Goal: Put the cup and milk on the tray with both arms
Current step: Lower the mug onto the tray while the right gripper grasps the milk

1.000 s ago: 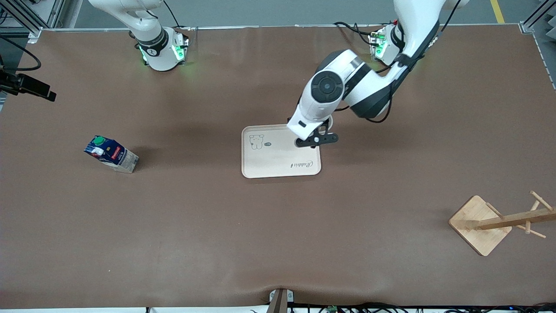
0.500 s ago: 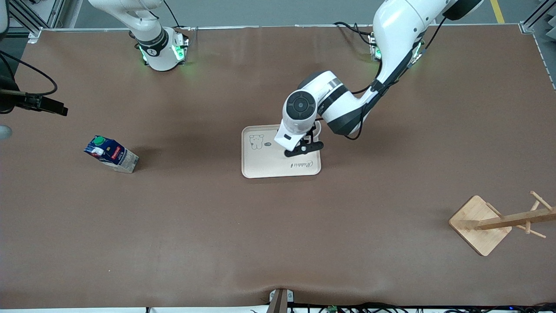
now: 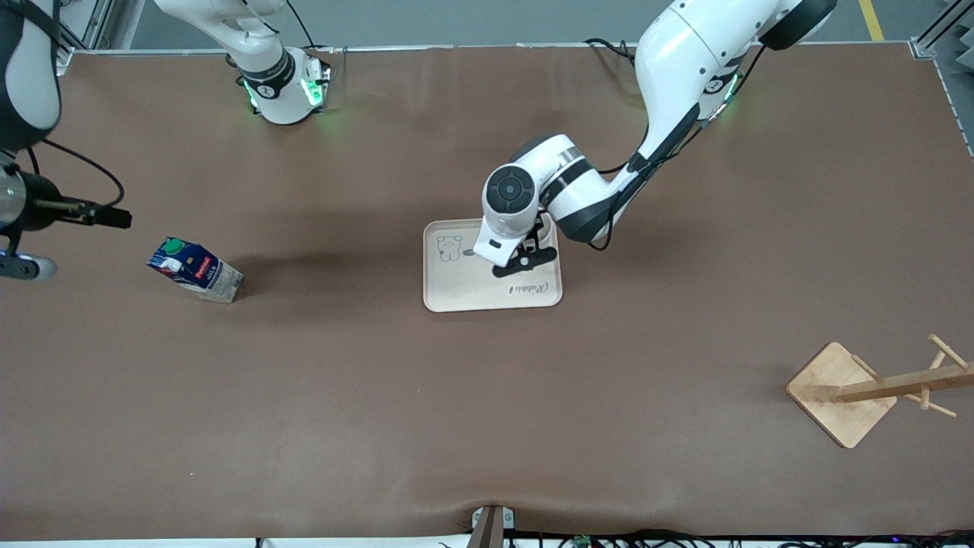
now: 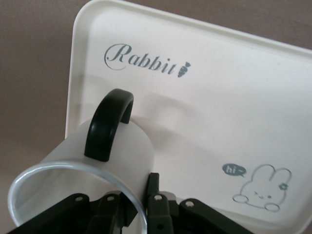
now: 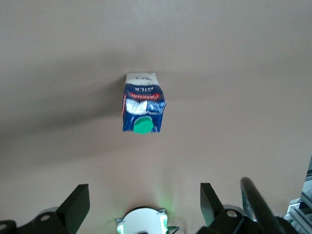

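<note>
Gripping a white, black-handled cup, left end effector overhangs tray

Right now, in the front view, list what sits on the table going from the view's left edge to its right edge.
milk → tray, with the left gripper holding the cup over it → wooden rack.
</note>
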Controlling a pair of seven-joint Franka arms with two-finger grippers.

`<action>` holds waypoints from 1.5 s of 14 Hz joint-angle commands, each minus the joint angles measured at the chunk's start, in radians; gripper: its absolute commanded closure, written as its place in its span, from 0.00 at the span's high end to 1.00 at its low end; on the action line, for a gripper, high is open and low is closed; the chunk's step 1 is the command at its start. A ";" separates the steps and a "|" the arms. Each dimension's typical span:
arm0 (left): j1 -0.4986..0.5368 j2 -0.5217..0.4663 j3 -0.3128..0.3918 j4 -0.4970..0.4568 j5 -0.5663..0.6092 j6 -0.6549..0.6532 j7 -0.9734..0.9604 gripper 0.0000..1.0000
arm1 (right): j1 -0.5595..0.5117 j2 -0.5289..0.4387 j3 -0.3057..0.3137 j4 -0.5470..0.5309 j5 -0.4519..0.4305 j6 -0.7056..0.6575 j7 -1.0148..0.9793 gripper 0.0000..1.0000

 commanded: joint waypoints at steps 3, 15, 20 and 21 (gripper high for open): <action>-0.012 0.037 0.020 0.026 0.020 0.022 -0.021 0.00 | -0.027 0.040 0.001 0.049 -0.001 -0.028 -0.033 1.00; 0.030 -0.070 0.023 0.149 0.029 -0.013 -0.008 1.00 | -0.109 0.042 0.001 -0.279 0.103 0.287 -0.030 1.00; 0.125 -0.172 0.048 0.151 0.087 -0.096 0.076 1.00 | -0.087 0.040 0.003 -0.380 0.145 0.333 0.013 1.00; 0.157 -0.196 0.048 0.151 0.094 -0.111 0.109 1.00 | -0.086 0.039 0.003 -0.391 0.146 0.359 0.013 1.00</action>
